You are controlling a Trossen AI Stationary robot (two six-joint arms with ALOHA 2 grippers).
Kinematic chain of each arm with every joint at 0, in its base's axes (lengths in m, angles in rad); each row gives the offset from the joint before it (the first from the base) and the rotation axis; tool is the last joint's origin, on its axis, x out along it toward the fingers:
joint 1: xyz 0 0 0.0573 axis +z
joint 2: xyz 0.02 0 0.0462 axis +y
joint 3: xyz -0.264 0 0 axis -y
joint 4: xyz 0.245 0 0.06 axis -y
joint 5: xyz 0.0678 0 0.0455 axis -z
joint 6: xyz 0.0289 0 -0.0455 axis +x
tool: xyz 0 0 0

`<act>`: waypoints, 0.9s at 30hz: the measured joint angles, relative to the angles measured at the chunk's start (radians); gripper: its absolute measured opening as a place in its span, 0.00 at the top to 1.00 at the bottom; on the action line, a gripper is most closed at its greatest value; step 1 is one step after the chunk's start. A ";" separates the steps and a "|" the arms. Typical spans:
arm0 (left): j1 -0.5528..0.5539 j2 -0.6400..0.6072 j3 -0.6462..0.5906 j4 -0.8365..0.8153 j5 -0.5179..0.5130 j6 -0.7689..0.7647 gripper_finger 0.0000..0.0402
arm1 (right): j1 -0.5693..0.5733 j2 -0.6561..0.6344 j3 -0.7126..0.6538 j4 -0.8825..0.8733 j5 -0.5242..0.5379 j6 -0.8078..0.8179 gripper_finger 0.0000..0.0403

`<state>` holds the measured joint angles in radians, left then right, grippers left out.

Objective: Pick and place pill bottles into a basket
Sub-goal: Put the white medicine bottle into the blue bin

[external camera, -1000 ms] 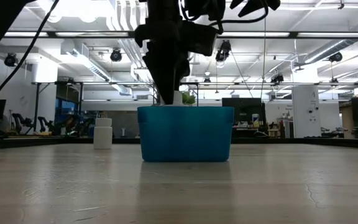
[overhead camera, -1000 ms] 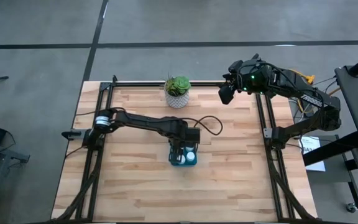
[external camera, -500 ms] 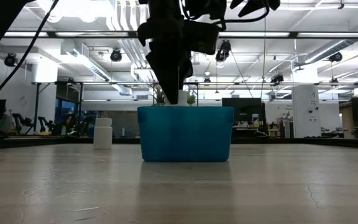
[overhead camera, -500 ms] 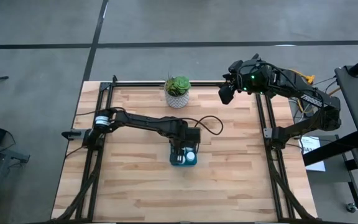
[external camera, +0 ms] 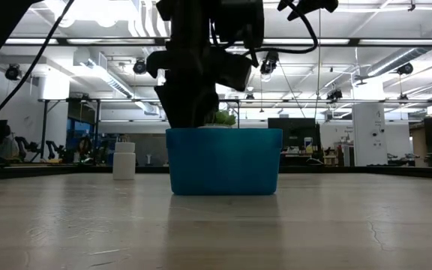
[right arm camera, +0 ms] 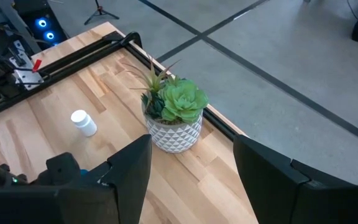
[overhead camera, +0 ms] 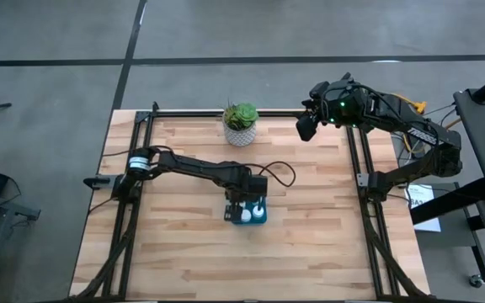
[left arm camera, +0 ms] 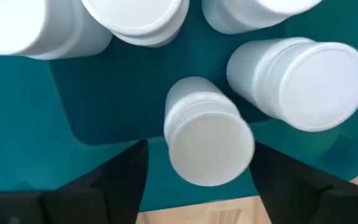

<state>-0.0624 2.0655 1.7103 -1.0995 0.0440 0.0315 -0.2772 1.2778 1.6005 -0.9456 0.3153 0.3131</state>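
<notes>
The teal basket point(overhead camera: 252, 218) stands at the table's middle, also in the low view point(external camera: 223, 161), and several white pill bottles lie in it point(left arm camera: 303, 84). My left gripper point(overhead camera: 239, 200) reaches down into the basket and is open. Its fingers stand on either side of one bottle point(left arm camera: 209, 138) that rests on the basket floor point(left arm camera: 104, 106). One more bottle point(right arm camera: 84, 122) stands on the table's far left part, seen also in the low view point(external camera: 124, 161). My right gripper point(overhead camera: 304, 128) waits, open and empty, above the far right corner.
A white pot with a green plant point(overhead camera: 241, 124) stands at the middle of the far edge, close in front of my right gripper point(right arm camera: 191, 142). Black rails point(overhead camera: 356, 160) run along the table's left, right and far sides.
My left gripper has gone down into the basket and a little toward the table's left edge. The white bottle that showed between its fingers above the basket's rim is now below the rim, inside the basket.
</notes>
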 joint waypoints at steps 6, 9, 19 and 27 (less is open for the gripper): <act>0.000 -0.004 0.009 -0.002 0.004 -0.026 0.31 | 0.000 0.000 0.000 0.000 0.000 0.001 0.46; 0.000 -0.024 0.013 -0.010 0.005 -0.028 0.31 | 0.000 0.000 0.000 0.000 0.000 0.001 0.46; 0.002 -0.136 0.013 -0.046 0.004 -0.075 0.31 | 0.000 0.000 0.000 0.001 -0.001 0.012 0.46; 0.002 -0.267 0.002 -0.078 -0.056 -0.104 0.31 | 0.000 0.000 0.000 0.014 -0.001 0.021 0.46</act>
<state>-0.0601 1.7983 1.7119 -1.1778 -0.0123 -0.0723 -0.2771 1.2778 1.6005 -0.9314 0.3145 0.3336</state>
